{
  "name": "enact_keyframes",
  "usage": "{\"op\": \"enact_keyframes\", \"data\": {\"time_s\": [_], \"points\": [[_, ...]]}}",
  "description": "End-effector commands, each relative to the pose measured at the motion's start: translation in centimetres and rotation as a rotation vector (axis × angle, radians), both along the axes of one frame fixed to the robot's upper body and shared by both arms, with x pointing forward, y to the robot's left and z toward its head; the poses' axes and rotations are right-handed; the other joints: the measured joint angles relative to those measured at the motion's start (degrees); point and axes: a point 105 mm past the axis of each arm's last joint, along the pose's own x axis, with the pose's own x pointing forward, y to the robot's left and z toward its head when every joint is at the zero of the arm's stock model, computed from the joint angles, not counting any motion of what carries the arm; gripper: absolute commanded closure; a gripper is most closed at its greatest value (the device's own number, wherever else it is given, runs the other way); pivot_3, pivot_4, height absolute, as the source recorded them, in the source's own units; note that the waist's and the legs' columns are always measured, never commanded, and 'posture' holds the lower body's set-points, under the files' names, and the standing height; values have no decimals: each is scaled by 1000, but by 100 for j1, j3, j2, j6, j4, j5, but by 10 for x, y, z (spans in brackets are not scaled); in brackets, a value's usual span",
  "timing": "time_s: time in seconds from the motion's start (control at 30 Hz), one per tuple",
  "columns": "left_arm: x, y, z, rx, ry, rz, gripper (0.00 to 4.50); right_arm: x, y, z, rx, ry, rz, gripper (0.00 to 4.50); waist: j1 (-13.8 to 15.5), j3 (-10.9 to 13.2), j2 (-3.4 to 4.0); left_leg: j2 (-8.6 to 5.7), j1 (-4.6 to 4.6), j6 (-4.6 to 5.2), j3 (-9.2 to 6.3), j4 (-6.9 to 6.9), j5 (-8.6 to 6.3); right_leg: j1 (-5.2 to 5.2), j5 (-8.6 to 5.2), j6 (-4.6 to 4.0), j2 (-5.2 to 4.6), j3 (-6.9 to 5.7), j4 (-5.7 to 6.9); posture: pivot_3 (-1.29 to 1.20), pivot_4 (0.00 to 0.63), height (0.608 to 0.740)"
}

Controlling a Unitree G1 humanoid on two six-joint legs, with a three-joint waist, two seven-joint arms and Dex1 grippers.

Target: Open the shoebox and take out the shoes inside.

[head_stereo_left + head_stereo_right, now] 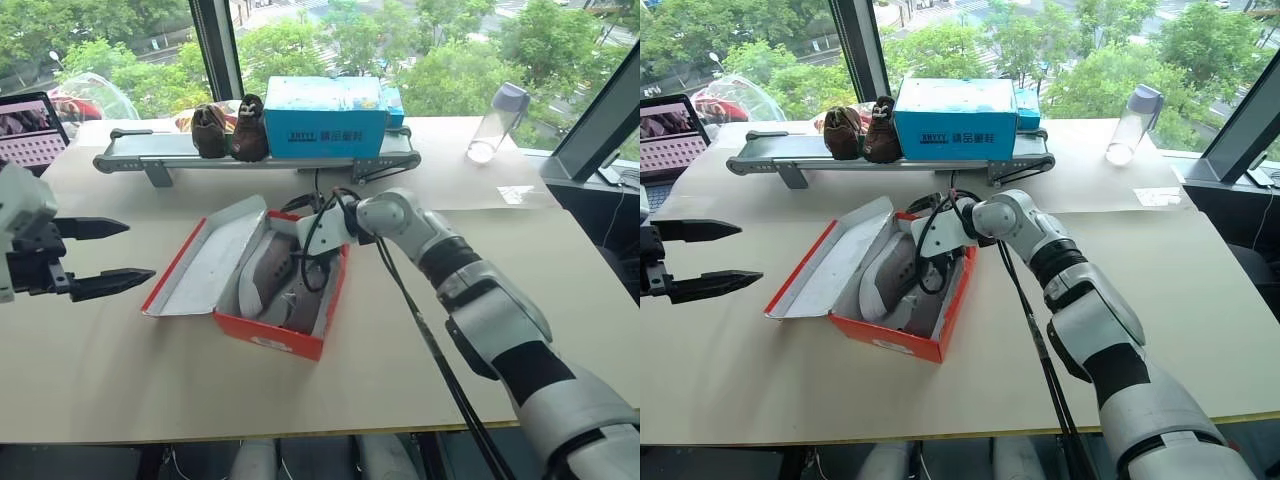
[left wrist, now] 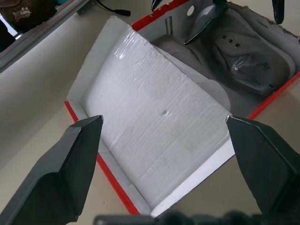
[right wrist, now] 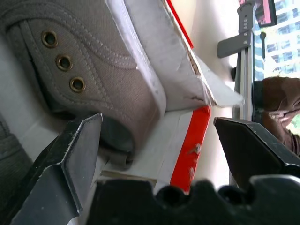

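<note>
The red-orange shoebox [image 1: 265,335] lies open in the middle of the table. Its lid [image 1: 205,265] is folded back to the left, white inside up. The greyish-tan shoes [image 1: 262,272] lie inside. My right gripper [image 1: 312,238] is open at the box's far end. In the right wrist view its fingers [image 3: 70,164] straddle a shoe's heel [image 3: 108,84] and the box's end wall [image 3: 187,145], closed on neither. My left gripper [image 1: 140,250] hovers open to the left of the lid, apart from it; the left wrist view looks down on that lid [image 2: 154,122].
Behind the box a small conveyor [image 1: 150,155] carries a pair of dark brown shoes [image 1: 228,130] and a blue box [image 1: 325,115]. A clear bottle [image 1: 497,122] stands at the back right and a laptop [image 1: 30,130] at the back left. Black cables [image 1: 330,195] trail near the box.
</note>
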Motion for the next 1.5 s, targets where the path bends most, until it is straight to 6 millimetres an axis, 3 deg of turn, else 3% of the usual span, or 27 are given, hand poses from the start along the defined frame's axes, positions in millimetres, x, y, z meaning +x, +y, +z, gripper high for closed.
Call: {"op": "enact_keyframes", "data": {"time_s": [0.03,0.07,0.17,0.47,0.6,0.73,0.9,1.2,1.5], "points": [[-4,-2,11,17,-54,4,0,-4,11,-3,-10,-28,39,36,-3,-1,-1,1,0,0,0,0,0,0,0,0,0,0,0,0,150,740],[-4,-2,11,17,-54,5,0,-5,12,-4,-12,-29,42,36,-7,-1,-2,0,1,0,0,0,0,1,0,0,1,1,0,0,150,740],[-4,-2,11,17,-54,10,0,-6,15,-11,-30,-21,50,711,-14,-2,-3,4,4,0,0,-3,0,2,4,-7,5,2,0,0,150,740],[-5,-3,12,16,-60,13,0,-2,11,-17,-58,-16,24,3780,-17,-3,-4,35,14,0,1,-4,0,5,4,-10,38,8,0,0,150,740],[-5,-3,11,11,-58,13,0,-2,10,1,-3,27,23,3780,-12,-3,-5,55,26,-1,8,-9,0,9,6,-26,54,9,0,0,150,740],[-3,-4,11,7,-63,8,0,-5,9,13,6,49,44,2757,-13,-2,-4,68,25,-1,12,-11,0,3,12,-37,69,12,-1,0,150,740],[0,-7,11,7,-69,-2,0,-1,4,5,-49,6,26,1024,-1,-2,-4,77,25,-1,13,-17,-1,-1,11,-44,78,13,-2,0,150,740],[-1,-8,14,9,-60,-13,0,9,3,-18,-161,-127,-14,1024,-1,-2,-4,78,26,-1,14,-17,-1,-1,12,-47,79,14,-1,0,150,740],[-7,-6,16,9,-60,8,0,-6,35,-18,-67,-112,60,1024,-28,-3,-5,85,35,-2,16,-21,-1,1,10,-51,88,20,0,0,150,740]]}}
